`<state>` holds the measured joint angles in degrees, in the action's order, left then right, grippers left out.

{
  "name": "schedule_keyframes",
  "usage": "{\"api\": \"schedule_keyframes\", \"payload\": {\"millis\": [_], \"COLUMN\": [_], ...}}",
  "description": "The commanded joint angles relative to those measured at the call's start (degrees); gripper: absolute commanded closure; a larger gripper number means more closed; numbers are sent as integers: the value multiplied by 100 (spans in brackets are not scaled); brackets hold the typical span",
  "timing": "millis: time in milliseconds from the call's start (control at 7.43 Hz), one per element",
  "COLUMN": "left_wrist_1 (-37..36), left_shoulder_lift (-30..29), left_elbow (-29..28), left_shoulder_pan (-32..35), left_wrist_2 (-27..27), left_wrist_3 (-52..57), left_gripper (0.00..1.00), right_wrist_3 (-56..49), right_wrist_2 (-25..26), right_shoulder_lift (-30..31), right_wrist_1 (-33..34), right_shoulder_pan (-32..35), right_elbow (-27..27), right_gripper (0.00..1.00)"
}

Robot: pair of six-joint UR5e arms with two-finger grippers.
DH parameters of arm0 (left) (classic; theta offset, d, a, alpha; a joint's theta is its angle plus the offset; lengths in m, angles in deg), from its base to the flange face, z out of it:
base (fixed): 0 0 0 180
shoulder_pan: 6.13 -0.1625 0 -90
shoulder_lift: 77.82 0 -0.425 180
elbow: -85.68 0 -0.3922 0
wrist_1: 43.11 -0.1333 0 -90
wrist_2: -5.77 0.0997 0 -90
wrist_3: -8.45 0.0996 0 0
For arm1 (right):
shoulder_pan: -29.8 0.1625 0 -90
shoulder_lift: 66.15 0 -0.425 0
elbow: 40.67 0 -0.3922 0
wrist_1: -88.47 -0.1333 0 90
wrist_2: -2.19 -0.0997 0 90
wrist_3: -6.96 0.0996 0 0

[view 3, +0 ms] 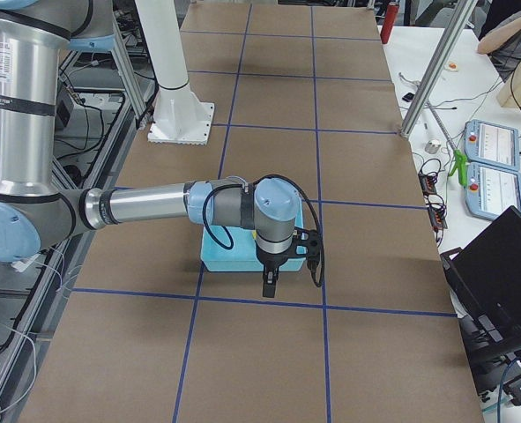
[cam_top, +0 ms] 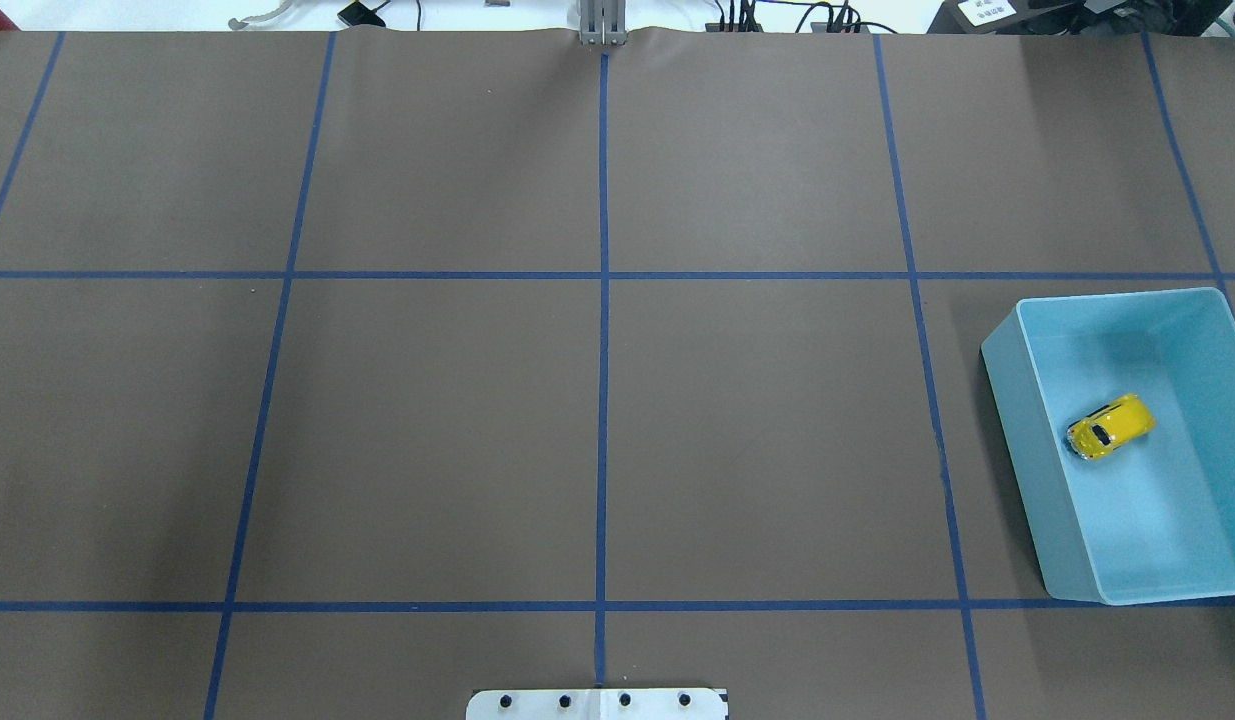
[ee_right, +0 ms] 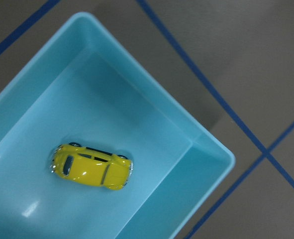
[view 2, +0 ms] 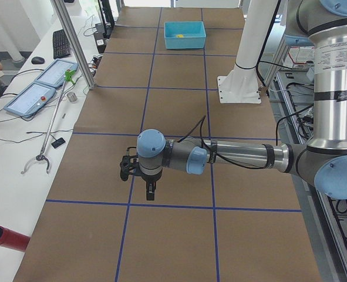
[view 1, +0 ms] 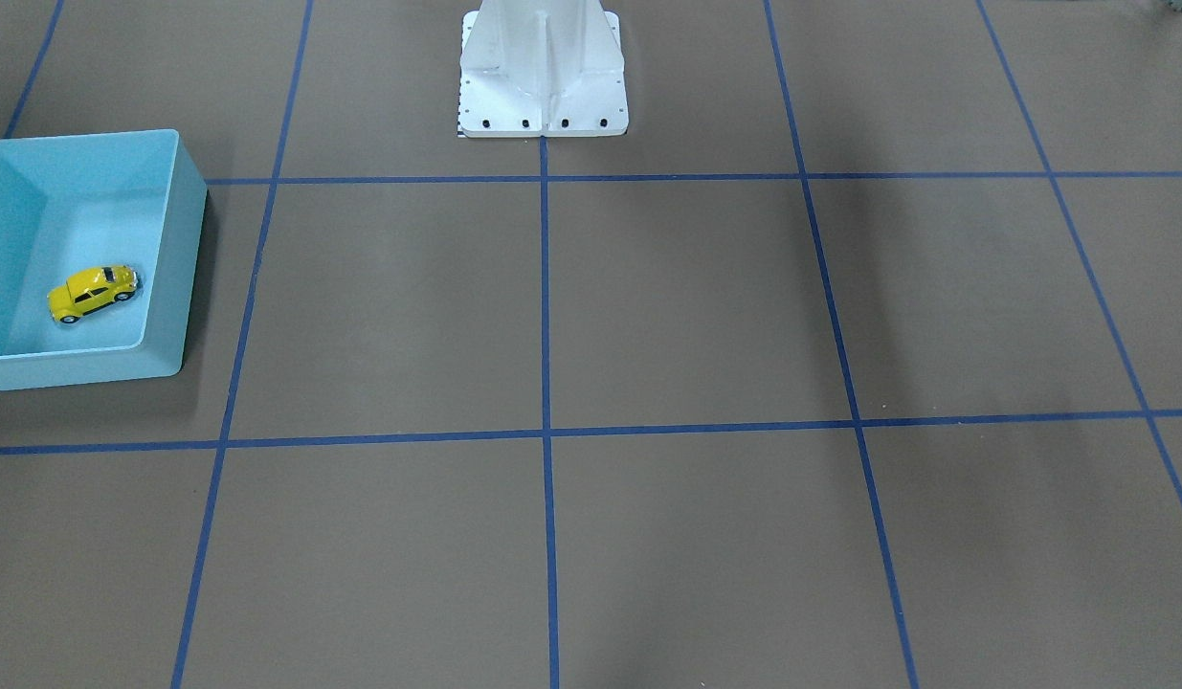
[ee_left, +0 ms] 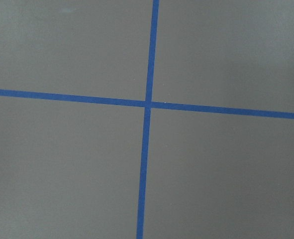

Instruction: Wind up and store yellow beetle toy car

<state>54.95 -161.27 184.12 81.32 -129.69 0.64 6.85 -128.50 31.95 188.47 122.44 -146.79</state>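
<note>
The yellow beetle toy car rests on its wheels inside the light blue bin at the table's right end. It also shows in the overhead view in the bin, and in the right wrist view, seen from above in the bin. My right gripper hangs high above the bin; I cannot tell whether it is open or shut. My left gripper hovers over bare table far from the bin; I cannot tell its state either.
The white robot base stands at the table's robot-side edge. Blue tape lines grid the brown table. On a side bench lie control pendants, a grabber tool and a red cylinder.
</note>
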Motion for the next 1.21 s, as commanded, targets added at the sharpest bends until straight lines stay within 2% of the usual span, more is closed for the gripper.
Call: {"api": "schedule_keyframes", "payload": {"millis": [0, 404, 538, 673, 1076], "left_wrist_1": [-164, -420, -873, -1190, -1150], "left_shoulder_lift": [57, 40, -65, -188, -66], "left_elbow": [0, -79, -62, -36, -36], "left_shoulder_pan": [1, -26, -35, -26, 1], "left_wrist_2": [-41, -59, -155, -226, -174], "left_wrist_3": [428, 516, 517, 726, 1281], "left_gripper": [1, 1, 1, 1, 1], "right_wrist_3": [-130, -777, -772, -781, -816], "right_wrist_2": [17, 61, 253, 237, 229], "right_shoulder_lift": [7, 25, 59, 68, 60], "right_wrist_1": [-172, -173, -165, -164, -164], "right_shoulder_pan": [35, 35, 35, 35, 35], "right_elbow": [101, 92, 101, 101, 171], "right_gripper": [0, 0, 0, 0, 0]}}
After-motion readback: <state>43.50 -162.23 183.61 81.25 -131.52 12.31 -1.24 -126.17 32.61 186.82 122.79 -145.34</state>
